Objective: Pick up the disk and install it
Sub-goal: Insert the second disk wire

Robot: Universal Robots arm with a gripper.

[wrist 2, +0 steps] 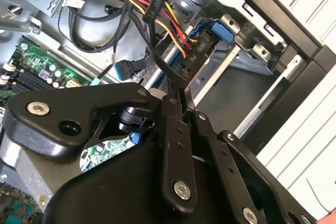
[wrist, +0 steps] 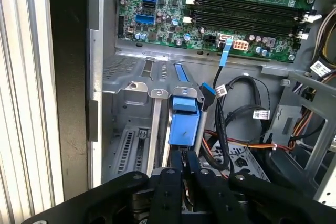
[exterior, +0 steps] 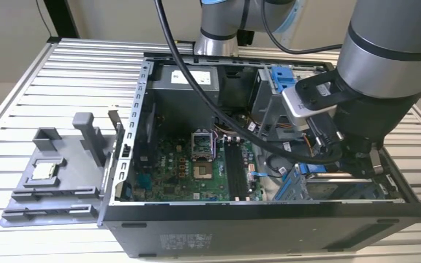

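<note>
Inside the open computer case [exterior: 269, 219], in the first wrist view, the gripper [wrist: 185, 157] has its fingers pressed together at the blue frame of the disk [wrist: 184, 121], which stands on edge in the metal drive bay [wrist: 134, 124] below the motherboard [wrist: 220, 9].

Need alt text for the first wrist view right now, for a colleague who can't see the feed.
The black gripper reaches into an open computer case, its fingers pressed close together at a blue plastic piece standing in a metal drive bay. Beyond lie the green motherboard and loose black cables.
</note>
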